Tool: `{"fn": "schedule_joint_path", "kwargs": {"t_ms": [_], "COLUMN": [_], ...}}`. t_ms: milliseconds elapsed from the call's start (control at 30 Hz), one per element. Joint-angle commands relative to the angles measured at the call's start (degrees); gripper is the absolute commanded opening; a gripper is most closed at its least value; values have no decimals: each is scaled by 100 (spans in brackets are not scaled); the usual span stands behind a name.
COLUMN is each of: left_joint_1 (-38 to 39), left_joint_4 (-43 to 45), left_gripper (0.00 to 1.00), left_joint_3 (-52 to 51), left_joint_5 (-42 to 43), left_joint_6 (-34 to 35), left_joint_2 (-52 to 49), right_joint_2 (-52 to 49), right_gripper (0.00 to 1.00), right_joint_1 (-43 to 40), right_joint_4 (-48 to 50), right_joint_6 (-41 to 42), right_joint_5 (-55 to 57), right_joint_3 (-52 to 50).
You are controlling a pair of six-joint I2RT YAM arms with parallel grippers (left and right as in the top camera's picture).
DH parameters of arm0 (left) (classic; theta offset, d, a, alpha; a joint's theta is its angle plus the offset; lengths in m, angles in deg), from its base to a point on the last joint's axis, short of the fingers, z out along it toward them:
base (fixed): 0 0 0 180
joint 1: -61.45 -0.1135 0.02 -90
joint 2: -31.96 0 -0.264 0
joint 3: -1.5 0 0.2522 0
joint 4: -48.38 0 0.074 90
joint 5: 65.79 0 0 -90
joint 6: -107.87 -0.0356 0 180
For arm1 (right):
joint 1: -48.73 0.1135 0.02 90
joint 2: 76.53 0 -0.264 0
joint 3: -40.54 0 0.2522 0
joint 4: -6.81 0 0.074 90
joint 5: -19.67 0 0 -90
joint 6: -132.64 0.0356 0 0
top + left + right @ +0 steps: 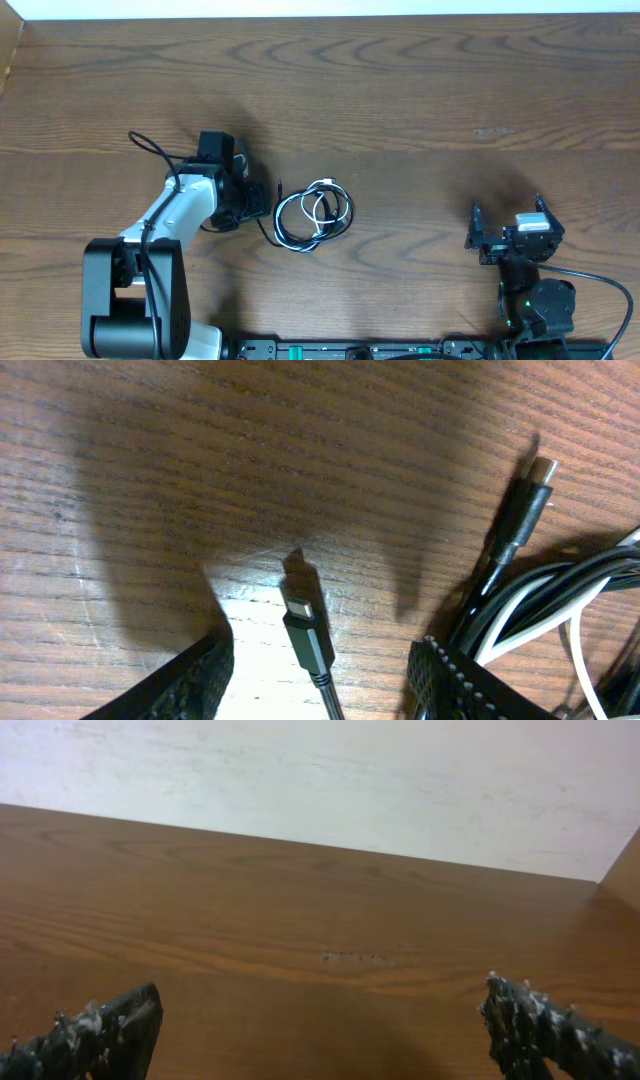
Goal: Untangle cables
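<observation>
- Black plug (308, 632) lies on the table (150, 460) between the spread fingers of the left claw (322, 665), touching neither.
- Cables (313, 215), one white and the others black, sit coiled together just to the right of that claw, beside one finger; a second black plug (535, 485) points away.
- Right claw (322, 998) is spread wide, empty and well apart from them.
- By my reading, one end lies free but the loops are not yet separated, so most untangling is left.
</observation>
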Motion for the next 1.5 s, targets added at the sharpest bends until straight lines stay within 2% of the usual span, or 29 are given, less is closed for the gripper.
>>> {"fn": "schedule_joint_path", "kwargs": {"t_ms": [0, 167, 233, 600, 833, 967, 1033, 1167, 1467], "left_joint_1": [13, 13, 13, 435, 811, 903, 903, 903, 901], "left_joint_4": [48, 149, 166, 210, 317, 341, 341, 341, 341], "left_gripper": [60, 32, 27, 25, 37, 40, 54, 64, 68], "left_joint_3": [-157, -157, -157, -157, -157, -157, -157, -157, -157], "left_joint_5": [-79, -74, -13, 9, 7, 4, 4, -37, -37], "left_joint_6": [-7, -7, -7, -120, -144, -160, -160, -160, -160], "left_joint_2": [-42, -42, -42, -42, -42, -42, -42, -42, -42], "right_joint_2": [9, 9, 9, 9, 9, 9, 9, 9, 9], "right_gripper": [99, 99, 99, 99, 99, 99, 99, 99, 99], "right_joint_1": [39, 39, 39, 39, 39, 39, 39, 39, 39], "right_joint_4": [-22, -22, -22, -22, -22, -22, -22, -22, -22], "right_joint_6": [-61, -61, -61, -61, -63, -61, -61, -63, -61], "right_joint_5": [4, 4, 4, 4, 4, 7, 4, 7, 4], "right_joint_3": [-4, -4, -4, -4, -4, -4, -4, -7, -4]}}
